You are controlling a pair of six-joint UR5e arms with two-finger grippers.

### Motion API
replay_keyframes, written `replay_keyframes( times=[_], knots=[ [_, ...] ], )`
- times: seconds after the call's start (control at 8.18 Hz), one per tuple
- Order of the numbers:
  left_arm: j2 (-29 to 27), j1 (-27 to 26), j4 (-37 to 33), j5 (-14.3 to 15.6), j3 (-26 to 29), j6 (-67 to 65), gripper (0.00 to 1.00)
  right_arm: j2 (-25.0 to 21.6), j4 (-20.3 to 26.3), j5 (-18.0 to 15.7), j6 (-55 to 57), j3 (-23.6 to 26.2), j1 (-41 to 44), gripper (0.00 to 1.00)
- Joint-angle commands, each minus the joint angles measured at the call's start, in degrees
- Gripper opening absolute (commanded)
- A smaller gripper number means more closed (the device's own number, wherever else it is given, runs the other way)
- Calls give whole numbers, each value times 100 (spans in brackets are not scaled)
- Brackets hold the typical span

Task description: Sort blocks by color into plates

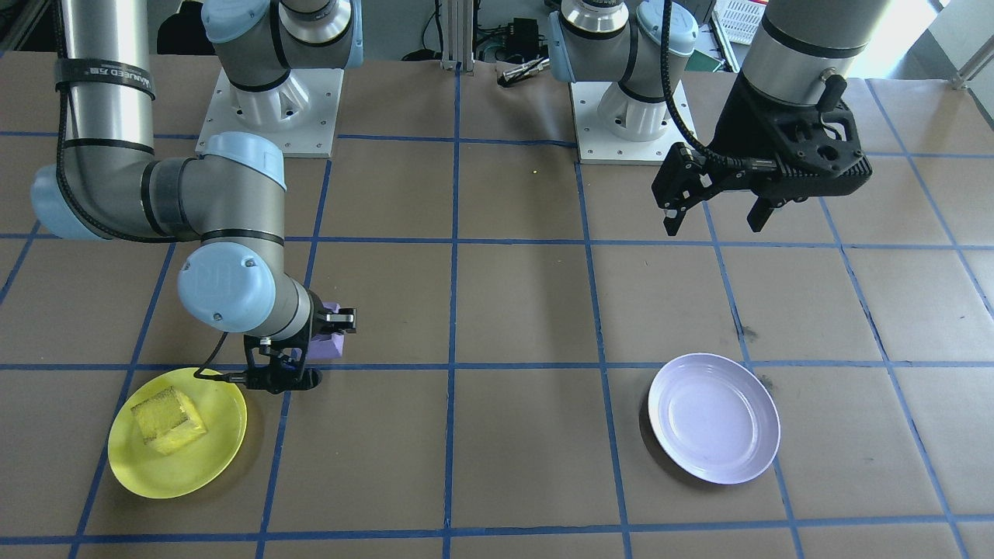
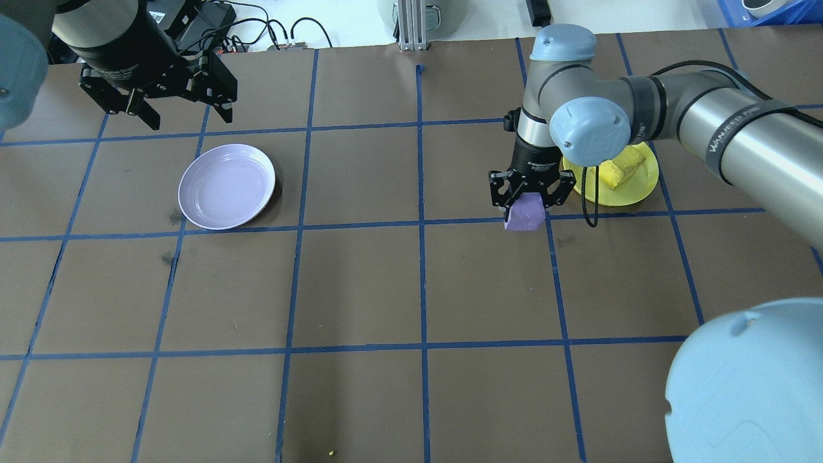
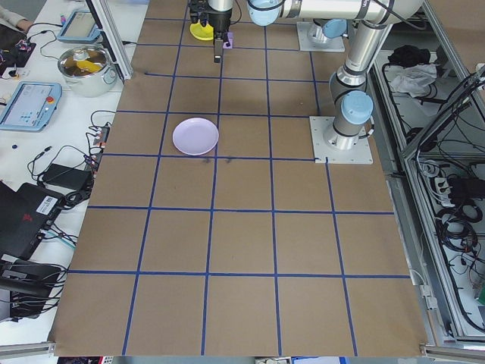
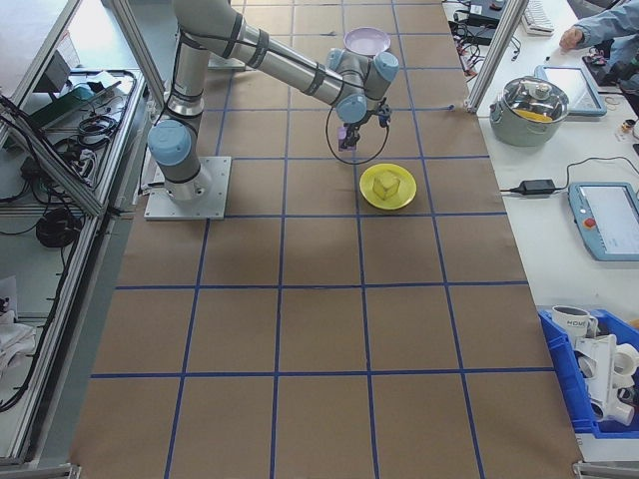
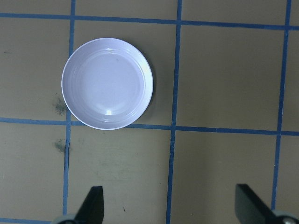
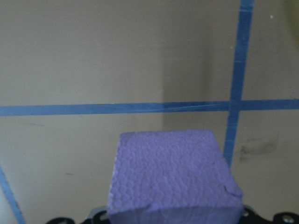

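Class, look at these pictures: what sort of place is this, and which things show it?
Most likely a robotics lab: two arms bolted to a table taped into a blue grid, cable-strewn side benches with a tablet, and metal framing.

The table (image 2: 360, 283) is covered in brown paper marked off into squares by blue tape lines. A pale lavender plate (image 2: 226, 186) lies on it, and a yellow plate (image 2: 645, 184) lies well apart from the lavender one, across several squares, with a yellow block (image 2: 621, 173) resting inside it.
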Motion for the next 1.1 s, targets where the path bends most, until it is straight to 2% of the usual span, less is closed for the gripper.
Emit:
replay_keyframes(
  times=[0.0, 0.12, 0.24, 0.37, 0.49, 0.86, 0.98],
  knots=[
    [-6, 0, 5, 5, -9, 17, 100, 107, 161, 448, 1121, -518, 797, 27],
    [-6, 0, 5, 5, 0, 26, 100, 99, 117, 832, 1402, -518, 991, 26],
    [-6, 0, 5, 5, 0, 26, 100, 90, 108, 897, 1570, -527, 1080, 26],
    [-14, 0, 31, 5, 9, 26, 100, 160, -92, 933, 1694, -553, 1185, 26],
    [-14, 0, 31, -4, 9, 26, 100, 282, -199, 1194, 1904, -658, 1439, 27],
    [-6, -9, 31, 5, 0, 26, 100, 458, -313, 1223, 2249, -835, 2151, 28],
    [-14, -9, 31, 5, -9, 26, 100, 598, -471, 1214, 2379, -835, 2336, 32]
  ],
)
